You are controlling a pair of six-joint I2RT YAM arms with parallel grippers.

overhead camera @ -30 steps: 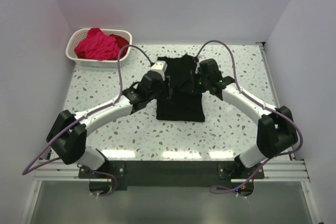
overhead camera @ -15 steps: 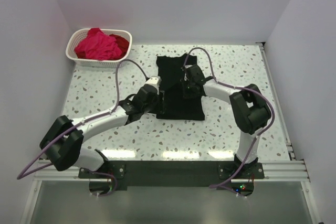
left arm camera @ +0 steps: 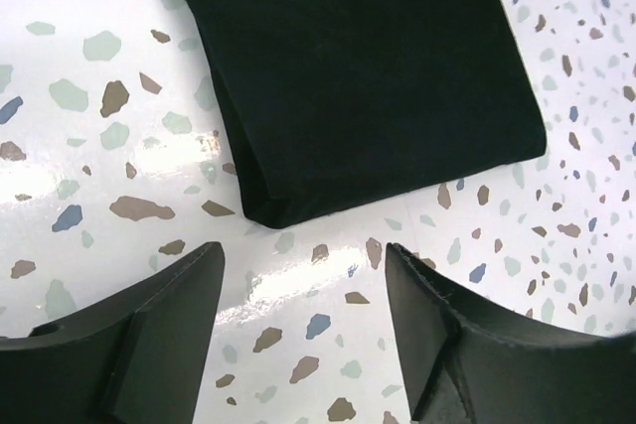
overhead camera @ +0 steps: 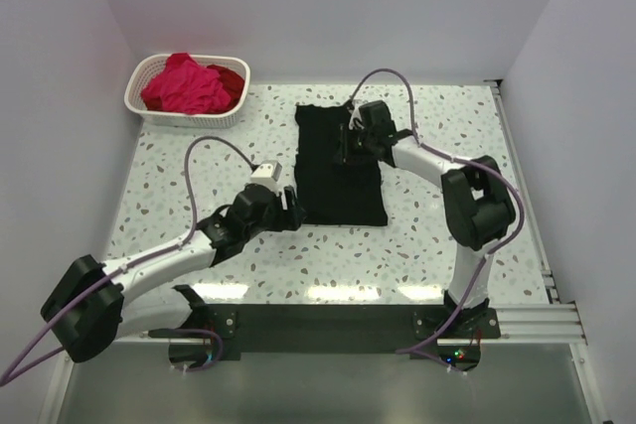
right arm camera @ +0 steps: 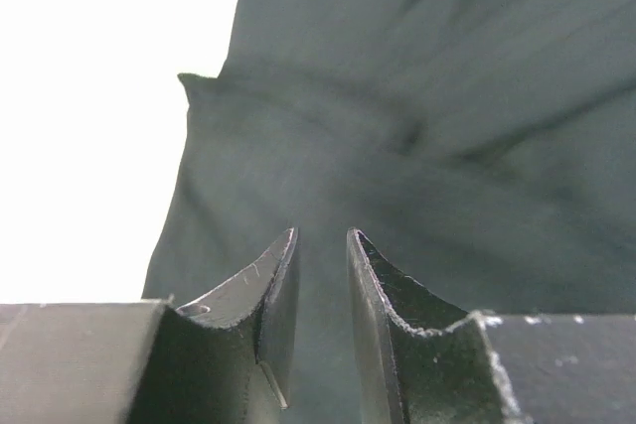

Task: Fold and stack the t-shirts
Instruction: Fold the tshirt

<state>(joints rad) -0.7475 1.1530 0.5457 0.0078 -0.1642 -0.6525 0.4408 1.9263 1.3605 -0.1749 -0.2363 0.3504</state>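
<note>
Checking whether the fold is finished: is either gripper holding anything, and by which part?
Nothing is held. The left gripper is open beside a corner of the folded black cloth t-shirt. The right gripper, narrowly open, is over it with no cloth pinched.

The top view is bright and evenly lit from overhead, with faint soft shadows and a row of white glare patches along the near edge of the glossy counter [overhead camera: 338, 292]. The left wrist view is sharp, with a smear of glare on the counter, and the black t-shirt [left arm camera: 358, 67] shows as flat dark. In the right wrist view the counter burns out to pure white, and the shirt looks hazy, grey-green and soft behind the crisp right jaws.
</note>
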